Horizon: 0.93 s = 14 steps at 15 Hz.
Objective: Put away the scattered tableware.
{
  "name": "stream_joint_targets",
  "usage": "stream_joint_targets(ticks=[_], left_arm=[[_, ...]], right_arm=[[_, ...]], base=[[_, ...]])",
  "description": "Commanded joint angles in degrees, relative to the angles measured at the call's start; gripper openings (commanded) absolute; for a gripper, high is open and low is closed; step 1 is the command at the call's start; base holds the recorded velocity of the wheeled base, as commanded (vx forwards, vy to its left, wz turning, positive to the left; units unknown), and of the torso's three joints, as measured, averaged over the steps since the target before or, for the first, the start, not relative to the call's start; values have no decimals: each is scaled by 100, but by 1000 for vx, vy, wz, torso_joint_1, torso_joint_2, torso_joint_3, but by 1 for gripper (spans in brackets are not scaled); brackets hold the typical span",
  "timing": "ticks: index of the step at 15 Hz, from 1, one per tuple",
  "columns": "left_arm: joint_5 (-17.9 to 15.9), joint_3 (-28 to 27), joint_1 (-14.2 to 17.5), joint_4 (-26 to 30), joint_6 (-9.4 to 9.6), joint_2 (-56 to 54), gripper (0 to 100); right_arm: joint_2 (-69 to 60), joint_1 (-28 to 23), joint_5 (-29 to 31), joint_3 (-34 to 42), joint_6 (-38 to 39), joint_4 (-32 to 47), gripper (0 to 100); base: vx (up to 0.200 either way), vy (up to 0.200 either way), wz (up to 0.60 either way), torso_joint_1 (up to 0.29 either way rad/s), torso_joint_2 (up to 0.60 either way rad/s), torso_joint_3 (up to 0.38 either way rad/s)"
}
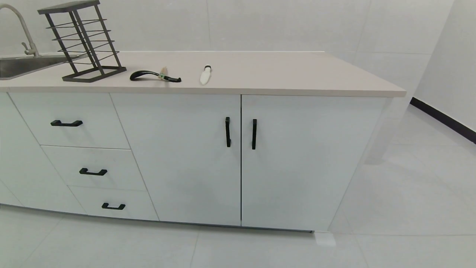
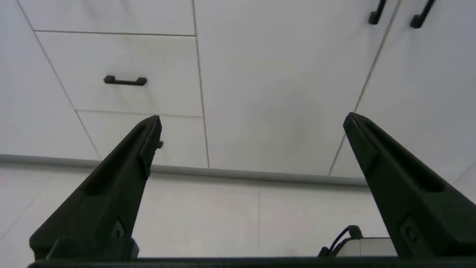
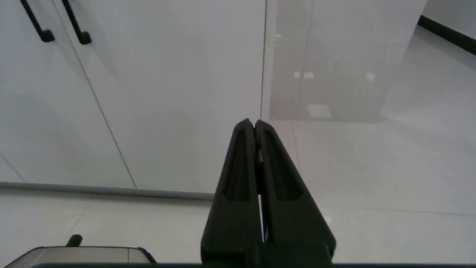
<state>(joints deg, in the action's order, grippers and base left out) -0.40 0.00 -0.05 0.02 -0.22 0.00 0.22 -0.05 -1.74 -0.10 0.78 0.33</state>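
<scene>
Black spoon (image 1: 139, 75), white utensil (image 1: 205, 74) — beige countertop (image 1: 282, 70)

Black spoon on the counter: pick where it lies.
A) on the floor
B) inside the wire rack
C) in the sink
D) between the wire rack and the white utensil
D: the black spoon lies flat on the countertop, with the wire rack on one side of it and the white utensil on the other.

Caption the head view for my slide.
Black curved spoon and small white utensil on beige countertop beside black wire rack.
</scene>
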Motion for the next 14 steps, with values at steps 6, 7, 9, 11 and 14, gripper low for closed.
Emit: stream_joint_targets(ticks=[6, 7, 9, 11, 14], left_arm=[[-4, 0, 5, -2, -4, 0, 100], [-4, 0, 5, -2, -4, 0, 100], [-4, 0, 5, -2, -4, 0, 100], [-4, 0, 5, -2, -4, 0, 100], [-4, 0, 5, -2, -4, 0, 100]], right_arm=[[13, 5, -1, 1, 1, 2, 0], [13, 5, -1, 1, 1, 2, 0], [13, 5, -1, 1, -8, 2, 0], [13, 5, -1, 1, 1, 2, 0], [13, 5, -1, 1, -8, 2, 0]], base=[[0, 200, 0, 3, 2, -1], [0, 200, 0, 7, 2, -2], [0, 200, 0, 2, 2, 0], [0, 200, 0, 2, 2, 7], [0, 200, 0, 4, 2, 5]])
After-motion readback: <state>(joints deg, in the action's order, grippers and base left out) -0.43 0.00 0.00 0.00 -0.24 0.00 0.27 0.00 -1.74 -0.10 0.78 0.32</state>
